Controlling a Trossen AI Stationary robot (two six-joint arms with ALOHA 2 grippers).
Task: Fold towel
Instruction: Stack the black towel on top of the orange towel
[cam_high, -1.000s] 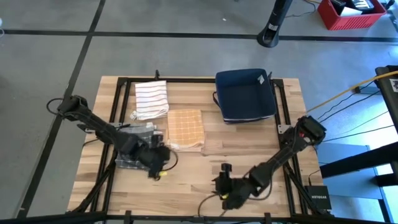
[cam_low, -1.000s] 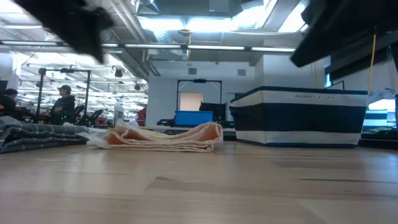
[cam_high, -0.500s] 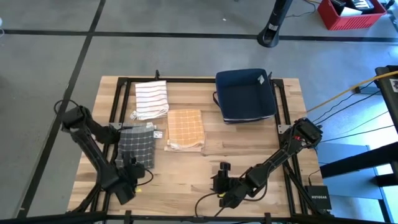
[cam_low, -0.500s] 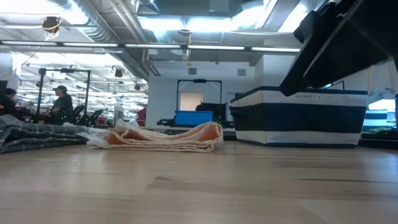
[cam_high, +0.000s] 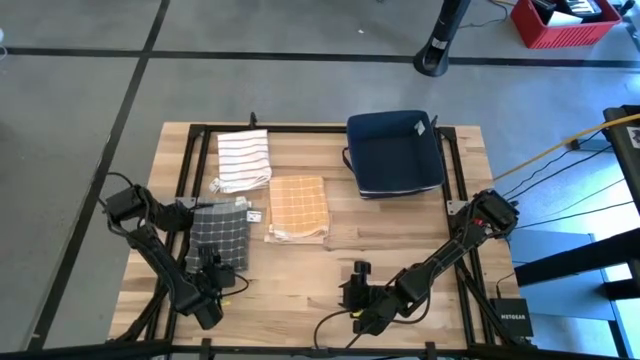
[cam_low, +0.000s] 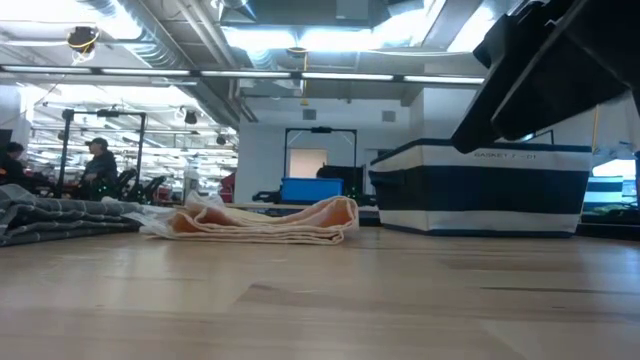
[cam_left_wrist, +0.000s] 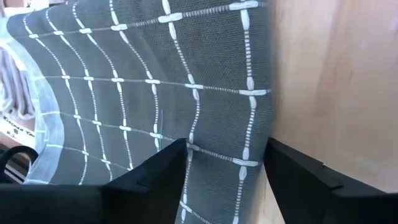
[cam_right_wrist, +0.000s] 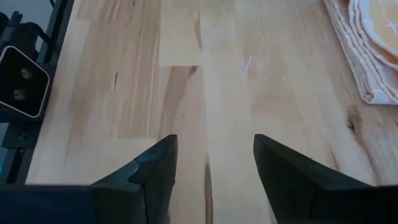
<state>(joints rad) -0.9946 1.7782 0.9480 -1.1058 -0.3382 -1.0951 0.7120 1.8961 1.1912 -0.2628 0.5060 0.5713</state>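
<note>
A folded grey checked towel (cam_high: 220, 233) lies flat at the table's left. Beside it lie a folded orange checked towel (cam_high: 298, 207) and, farther back, a white striped one (cam_high: 244, 158). My left gripper (cam_high: 218, 272) stands open at the grey towel's near edge, slanting down. In the left wrist view the grey towel (cam_left_wrist: 155, 81) fills the gap between the fingers of my left gripper (cam_left_wrist: 225, 144). My right gripper (cam_high: 356, 285) is open above bare wood near the front edge, with nothing between the fingers of my right gripper (cam_right_wrist: 214, 140). My left gripper's open fingers (cam_left_wrist: 158, 177) stand over the grey towel's near edge (cam_left_wrist: 217, 180), slanting down from the table's near side. I cannot tell whether they touch the cloth.
A navy basket (cam_high: 395, 153) stands at the back right. A black metal frame (cam_high: 190, 160) runs along the table's sides. Bare wood (cam_high: 300, 290) lies between the two grippers. In the low view the right arm (cam_low: 560, 60) hangs at the top right.
My left gripper has swung from above the grey towel's right near corner toward the table's left and near edge, sunk lower and tipped more steeply down. It now stands at the towel's near edge. The grey towel, then partly hidden by the arm, now shows more fully.
</note>
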